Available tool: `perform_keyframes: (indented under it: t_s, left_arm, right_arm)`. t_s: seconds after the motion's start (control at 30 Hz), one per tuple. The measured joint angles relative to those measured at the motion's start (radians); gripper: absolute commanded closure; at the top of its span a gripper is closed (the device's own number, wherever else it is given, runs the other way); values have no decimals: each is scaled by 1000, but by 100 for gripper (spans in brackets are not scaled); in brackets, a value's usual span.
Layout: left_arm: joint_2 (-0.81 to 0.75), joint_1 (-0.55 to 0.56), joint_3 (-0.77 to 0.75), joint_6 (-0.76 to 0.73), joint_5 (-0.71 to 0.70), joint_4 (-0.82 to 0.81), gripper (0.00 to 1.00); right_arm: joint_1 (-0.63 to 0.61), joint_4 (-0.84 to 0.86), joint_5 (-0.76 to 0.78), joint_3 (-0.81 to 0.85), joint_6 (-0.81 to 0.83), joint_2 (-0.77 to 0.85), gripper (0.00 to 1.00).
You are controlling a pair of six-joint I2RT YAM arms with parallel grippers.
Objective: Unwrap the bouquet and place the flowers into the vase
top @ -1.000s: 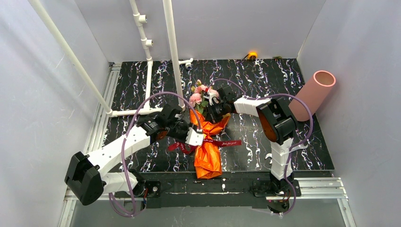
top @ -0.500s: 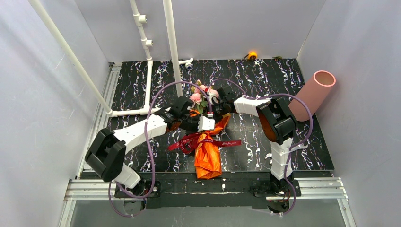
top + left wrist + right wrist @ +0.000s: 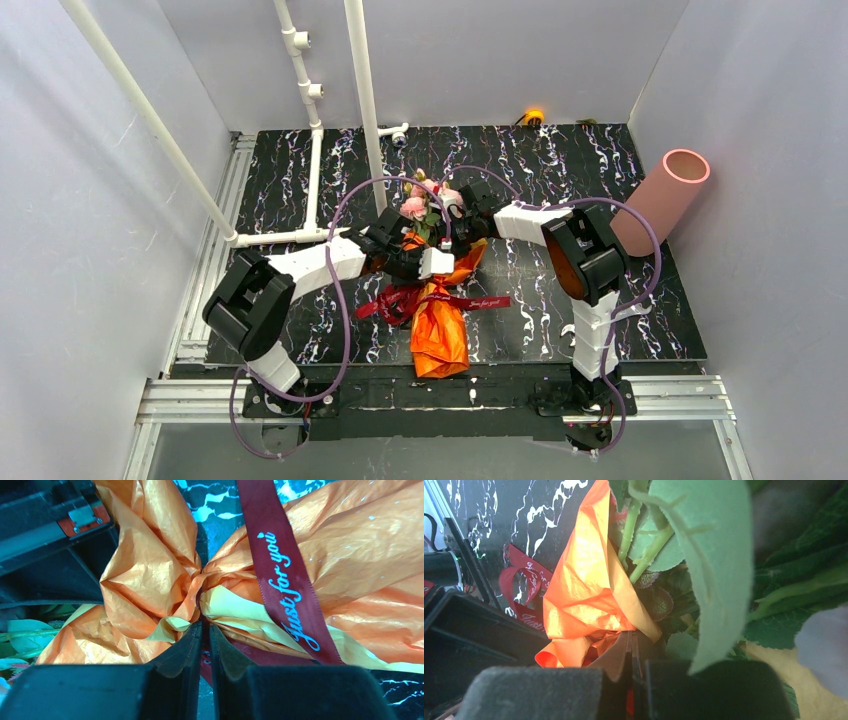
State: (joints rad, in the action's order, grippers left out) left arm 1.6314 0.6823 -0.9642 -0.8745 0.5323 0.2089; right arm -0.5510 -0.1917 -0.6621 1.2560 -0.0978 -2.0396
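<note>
Bouquet, pink roses bundled in wrapping, lies at the centre of the black white-veined table in the top view. The blooms point toward the top of the frame and the wrapped tail toward the bottom edge.

Left gripper: the fingers are drawn in to a thin slit. They are clamped at the gathered neck of the crinkled shiny orange wrapping paper, at the centre of the left wrist view. A sliver of dark red shows in the slit; whether that layer is also pinched cannot be told. The dark red printed ribbon, lettered "Just for you", runs from top centre down toward the lower right, across the paper.

Right gripper: the fingers are fully together, nipping a fold of the same orange paper at the lower centre of the right wrist view. Green stems and a broad green leaf stand just above and to the right.

Flowers: still inside the wrap, just above both grippers.

The vase, a plain salmon-pink cylinder, stands upright at the right of the top view, well apart from the bouquet, with its mouth facing up.
</note>
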Motion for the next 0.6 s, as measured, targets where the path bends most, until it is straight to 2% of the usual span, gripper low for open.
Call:
perform_keyframes:
  t_s: [0.17, 0.3, 0.4, 0.53, 0.6]
  left_arm:
    - [25, -6, -2, -29, 1, 10, 72]
    - [36, -6, -7, -42, 6, 25, 70]
    - [50, -6, -13, -50, 6, 30, 74]
    - [80, -8, -29, -53, 5, 33, 98]
    - [88, -9, -45, -45, 3, 40, 100]
  right_arm:
    - [0, -2, 0, 2, 0, -1, 99]
    - [0, -10, 1, 6, 1, -3, 99]
    - [0, -10, 1, 6, 1, -3, 99]
    - [0, -11, 2, 7, 1, -4, 99]
    - [1, -13, 3, 8, 1, -4, 99]
